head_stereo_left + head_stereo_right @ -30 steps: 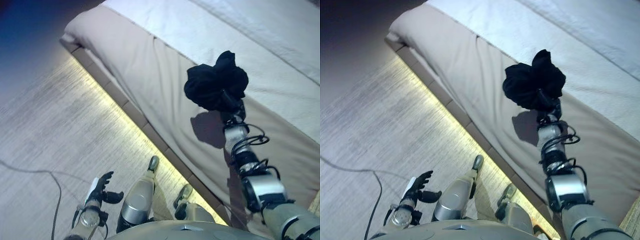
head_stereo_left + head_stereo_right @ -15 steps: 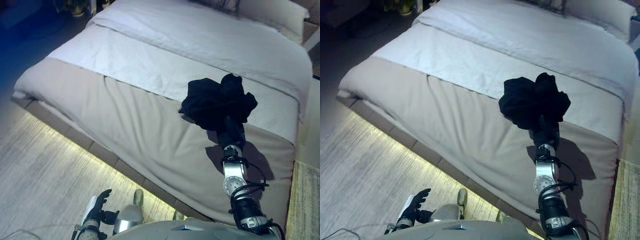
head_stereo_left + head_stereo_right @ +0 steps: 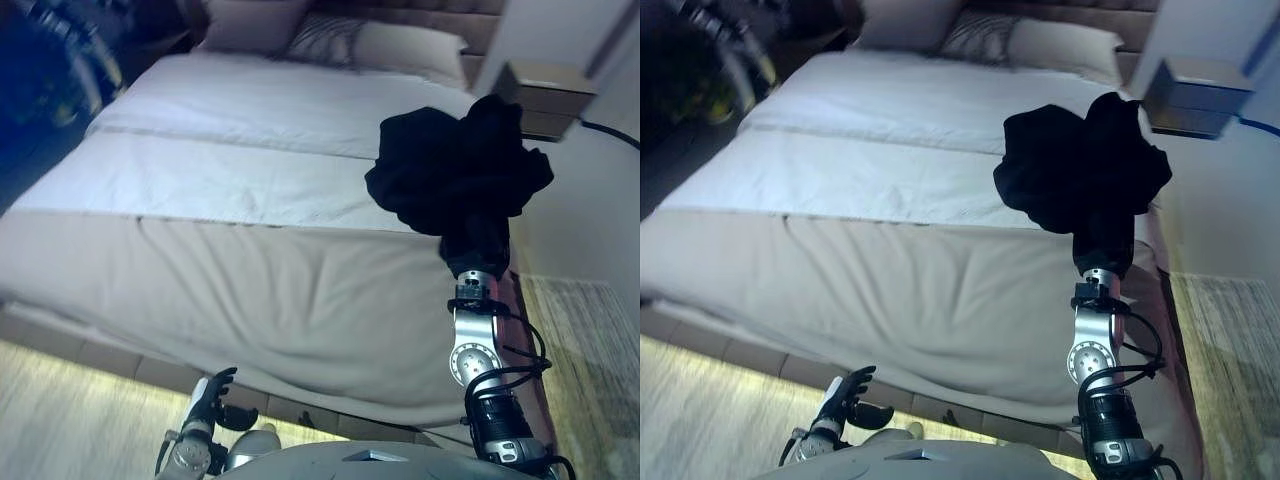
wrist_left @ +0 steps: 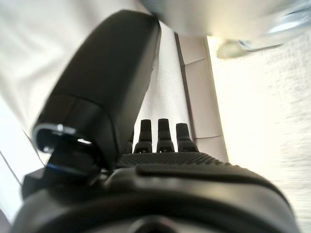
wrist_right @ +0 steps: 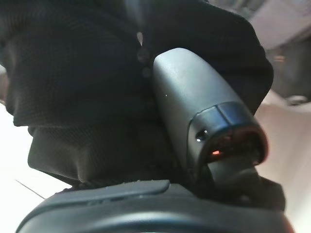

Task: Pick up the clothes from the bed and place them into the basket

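A bunched black garment [image 3: 455, 170] hangs in the air above the bed's right side, held up by my right hand [image 3: 476, 258]. In the right wrist view the hand's thumb [image 5: 204, 111] lies against the dark knit cloth [image 5: 82, 82], and the cloth covers the fingers. My left hand [image 3: 210, 395] is low by the bed's near edge with straight, spread fingers and holds nothing. Its fingers [image 4: 159, 133] also show straight in the left wrist view. The bed [image 3: 250, 290] has a beige cover over its near half and a white sheet [image 3: 250, 120] further up.
Pillows [image 3: 330, 40] lie at the head of the bed. A small boxy nightstand [image 3: 545, 95] stands by the wall beyond the garment. A pale rug [image 3: 590, 340] lies on the floor to the right of the bed. Lit wooden floor [image 3: 60, 430] runs along the near bed edge.
The whole picture has swung from the floor and bed corner up to the head of the bed. My right hand still holds the black garment up. The left hand stays low.
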Controlling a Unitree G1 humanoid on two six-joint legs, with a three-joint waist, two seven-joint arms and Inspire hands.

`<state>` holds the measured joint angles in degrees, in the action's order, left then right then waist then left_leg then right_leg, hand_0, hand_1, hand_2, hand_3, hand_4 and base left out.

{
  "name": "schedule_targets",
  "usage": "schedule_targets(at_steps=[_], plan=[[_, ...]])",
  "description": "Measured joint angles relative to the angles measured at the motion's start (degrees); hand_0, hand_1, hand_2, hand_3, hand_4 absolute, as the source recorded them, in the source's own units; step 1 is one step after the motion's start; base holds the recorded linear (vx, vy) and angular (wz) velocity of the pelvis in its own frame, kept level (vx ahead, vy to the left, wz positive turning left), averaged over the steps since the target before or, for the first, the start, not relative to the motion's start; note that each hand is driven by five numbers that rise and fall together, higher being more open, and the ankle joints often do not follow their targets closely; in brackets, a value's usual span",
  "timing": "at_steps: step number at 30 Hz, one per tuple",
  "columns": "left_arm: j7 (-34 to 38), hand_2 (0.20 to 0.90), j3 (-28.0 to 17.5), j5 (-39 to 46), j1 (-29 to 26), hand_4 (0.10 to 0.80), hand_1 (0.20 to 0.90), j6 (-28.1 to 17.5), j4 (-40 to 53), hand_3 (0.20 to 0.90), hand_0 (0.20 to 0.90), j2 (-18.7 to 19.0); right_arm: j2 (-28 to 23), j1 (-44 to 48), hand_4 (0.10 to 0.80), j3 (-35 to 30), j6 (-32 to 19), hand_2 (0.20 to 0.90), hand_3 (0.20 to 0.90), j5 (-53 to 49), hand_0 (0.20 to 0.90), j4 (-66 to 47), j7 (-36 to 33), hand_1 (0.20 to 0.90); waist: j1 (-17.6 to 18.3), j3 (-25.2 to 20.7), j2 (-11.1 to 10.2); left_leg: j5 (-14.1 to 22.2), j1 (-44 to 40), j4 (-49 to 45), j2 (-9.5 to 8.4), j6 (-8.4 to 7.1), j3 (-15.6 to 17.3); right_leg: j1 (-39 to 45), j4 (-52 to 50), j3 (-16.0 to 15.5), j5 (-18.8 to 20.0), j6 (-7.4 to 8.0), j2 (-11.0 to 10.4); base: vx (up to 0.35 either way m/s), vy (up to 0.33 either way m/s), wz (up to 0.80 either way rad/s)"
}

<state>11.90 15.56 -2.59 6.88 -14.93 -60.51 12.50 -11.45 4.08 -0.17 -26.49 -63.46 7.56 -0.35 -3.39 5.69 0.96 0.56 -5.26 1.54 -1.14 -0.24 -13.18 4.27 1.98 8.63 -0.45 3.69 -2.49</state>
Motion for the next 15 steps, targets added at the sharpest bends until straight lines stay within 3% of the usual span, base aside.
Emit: schedule_targets(at_steps=[1,3,6,7,10,11,13,15], plan=[[-0.4,0.900,-0.1,-0.1,-0.2,0.800,0.900,-0.1,-0.1,0.900,0.900,0.5,0.9,-0.1,0.100,-0.9,-1.6,0.300,0.200,0.0,0.300,1.7,-3.1,0.300,0.7,-0.2,-0.7,-0.4,-0.2,0.7,0.08,-0.65,1.2,-0.7,-0.1,-0.5,-0.3,0.40,-0.8,-0.139,0.223,-0.53],[-0.5,0.900,0.6,-0.2,-0.9,0.800,0.900,-0.1,0.1,0.900,0.900,2.2,2.5,-0.2,0.100,-4.1,-3.0,0.300,0.200,0.1,0.300,4.1,-8.3,0.300,0.8,-0.3,-2.3,-1.4,-0.1,2.5,-0.55,-0.39,3.9,-2.9,0.4,-2.5,-0.5,0.26,-2.9,-0.135,0.220,-0.68],[-1.5,0.900,2.9,-0.2,-2.3,0.800,0.900,0.5,-0.7,0.900,0.900,3.0,4.2,-1.9,0.100,-7.2,-4.2,0.300,0.200,0.0,0.300,4.6,-12.9,0.300,2.3,0.3,-2.7,-2.7,0.6,3.5,-1.73,0.50,5.3,-4.3,0.9,-3.5,0.2,1.47,-5.0,-0.128,0.166,-0.34],[-2.3,0.900,4.1,-0.1,-3.5,0.800,0.900,1.1,-1.8,0.900,0.900,2.9,4.3,-2.9,0.100,-8.3,-4.7,0.300,0.200,-0.1,0.300,4.6,-14.5,0.300,3.5,0.6,-2.4,-2.9,1.0,3.5,-2.73,0.88,6.1,-5.1,0.7,-5.1,1.0,2.85,-6.8,-0.074,0.152,-0.23],[-3.3,0.900,4.7,-0.2,-3.9,0.800,0.900,1.3,-2.4,0.900,0.900,3.2,4.2,-3.2,0.100,-10.7,-4.8,0.300,0.200,-0.2,0.300,6.2,-17.8,0.300,2.3,1.8,-0.7,-3.1,-0.2,3.6,-2.63,1.90,11.4,-6.1,-0.2,-15.8,1.3,3.27,-10.5,-0.167,0.126,-0.82],[-3.2,0.900,4.6,-0.1,-3.3,0.800,0.900,1.3,-2.2,0.900,0.900,3.6,4.2,-2.9,0.100,-10.8,-4.4,0.300,0.200,-0.6,0.300,7.0,-18.6,0.300,0.9,2.0,-0.3,-3.3,-0.7,3.6,-1.96,1.80,15.1,-7.1,-1.2,-20.8,1.8,3.66,-11.9,-0.313,0.102,-1.37],[-3.0,0.900,4.6,0.5,-3.0,0.800,0.900,2.0,-2.3,0.900,0.900,4.0,3.9,-1.8,0.100,-10.2,-3.6,0.300,0.200,-0.7,0.300,9.2,-19.2,0.300,-0.9,2.4,1.6,-3.2,-0.9,3.5,0.59,2.25,20.1,-9.9,-7.6,-26.3,1.8,3.75,-12.8,-0.305,0.063,-1.26],[-2.6,0.900,4.6,1.7,-3.5,0.800,0.900,2.4,-2.4,0.900,0.900,4.4,3.7,-1.2,0.100,-9.1,-3.2,0.300,0.200,-0.8,0.300,11.8,-19.9,0.300,-2.3,2.0,3.5,-3.2,-0.1,3.5,4.93,2.25,22.9,-12.4,-18.9,-28.7,1.6,3.71,-12.3,-0.237,-0.013,-0.93]])
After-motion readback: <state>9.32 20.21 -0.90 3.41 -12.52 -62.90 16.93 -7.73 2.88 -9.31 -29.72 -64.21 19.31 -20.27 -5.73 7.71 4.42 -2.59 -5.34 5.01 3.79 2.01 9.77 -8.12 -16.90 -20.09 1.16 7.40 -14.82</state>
